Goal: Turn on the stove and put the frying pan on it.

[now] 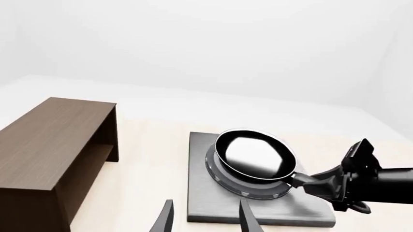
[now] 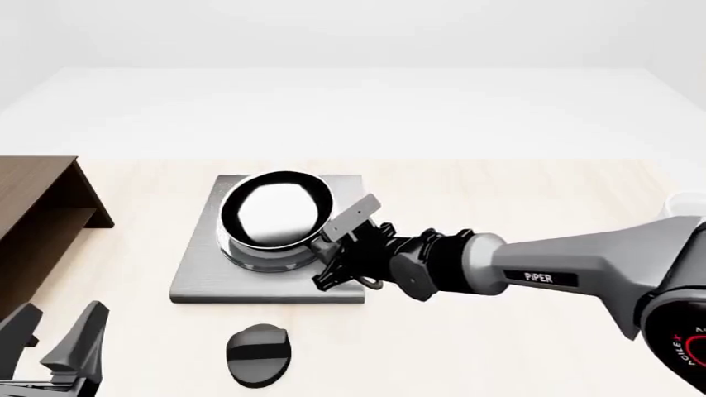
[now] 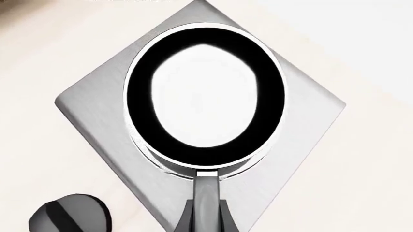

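- The frying pan (image 2: 276,211) sits on the round burner of the stove (image 2: 204,277), its handle pointing toward the near right.
- The right claw (image 2: 334,252) is clenched on that handle.
- The left claw (image 2: 53,343) hangs released at the near left, holding nothing.
- The black knob (image 2: 257,354) lies on the desk (image 2: 497,347) just near of the stove plate.
- A brown wooden shelf (image 2: 33,215) stands at the left.
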Controlling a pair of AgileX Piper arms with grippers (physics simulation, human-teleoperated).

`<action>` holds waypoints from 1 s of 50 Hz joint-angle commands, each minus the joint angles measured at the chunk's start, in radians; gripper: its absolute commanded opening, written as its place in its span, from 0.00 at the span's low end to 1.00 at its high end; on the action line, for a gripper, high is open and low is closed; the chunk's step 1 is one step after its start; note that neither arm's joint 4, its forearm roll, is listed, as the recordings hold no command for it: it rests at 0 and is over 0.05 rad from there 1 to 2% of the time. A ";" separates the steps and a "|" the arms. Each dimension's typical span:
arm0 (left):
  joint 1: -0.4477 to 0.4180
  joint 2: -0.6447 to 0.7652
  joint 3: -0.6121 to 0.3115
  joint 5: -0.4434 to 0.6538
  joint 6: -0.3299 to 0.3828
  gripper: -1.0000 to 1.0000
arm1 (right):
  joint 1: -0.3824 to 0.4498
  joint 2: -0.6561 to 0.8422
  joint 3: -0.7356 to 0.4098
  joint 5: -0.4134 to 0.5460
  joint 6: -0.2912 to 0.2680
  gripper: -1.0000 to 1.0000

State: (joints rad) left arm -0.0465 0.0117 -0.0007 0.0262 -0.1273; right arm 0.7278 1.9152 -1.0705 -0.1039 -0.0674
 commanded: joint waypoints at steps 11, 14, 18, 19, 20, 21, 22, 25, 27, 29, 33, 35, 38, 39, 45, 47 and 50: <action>-0.002 -0.012 0.000 0.006 0.002 1.00 | -0.002 0.006 -0.014 -0.015 0.016 0.00; -0.002 -0.012 0.000 0.006 0.002 1.00 | -0.003 0.001 -0.011 -0.014 0.020 1.00; -0.002 -0.012 0.001 0.005 0.003 1.00 | 0.001 -0.020 -0.006 -0.009 0.024 1.00; -0.002 -0.012 0.001 0.005 0.003 1.00 | 0.002 -0.024 -0.005 -0.008 0.023 1.00; -0.002 -0.012 0.001 0.005 0.003 1.00 | 0.002 -0.027 -0.005 -0.006 0.023 1.00; -0.002 -0.012 0.001 0.005 0.003 1.00 | 0.003 -0.033 -0.003 -0.004 0.023 1.00; -0.002 -0.012 0.001 0.005 0.003 1.00 | 0.004 -0.038 -0.002 -0.003 0.021 1.00; -0.003 -0.012 0.000 0.007 0.004 1.00 | 0.006 -0.055 0.005 0.001 0.019 1.00; -0.003 -0.012 0.000 0.006 0.005 1.00 | 0.007 -0.072 0.012 0.004 0.018 1.00; -0.004 -0.012 0.000 0.006 0.005 1.00 | 0.010 -0.084 0.018 0.006 0.017 1.00; -0.004 -0.012 0.001 0.005 0.007 1.00 | 0.012 -0.110 0.028 0.011 0.016 1.00; -0.003 -0.012 0.001 0.005 0.007 1.00 | 0.011 -0.120 0.033 0.013 0.012 1.00; -0.003 -0.012 0.001 0.006 0.008 1.00 | 0.014 -0.146 0.044 0.020 0.011 1.00; -0.003 -0.012 0.001 0.005 0.008 1.00 | 0.015 -0.154 0.048 0.021 0.010 1.00; -0.004 -0.012 0.001 0.005 0.011 1.00 | 0.020 -0.216 0.081 0.033 0.005 1.00; -0.004 -0.012 0.001 0.005 0.012 1.00 | 0.019 -0.227 0.086 0.034 0.004 1.00; -0.003 -0.012 0.001 0.004 0.013 1.00 | 0.018 -0.275 0.113 0.040 0.001 1.00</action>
State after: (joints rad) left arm -0.0477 0.0116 0.0000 0.0244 -0.1197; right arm 0.7444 1.7403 -1.0074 -0.0823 -0.0629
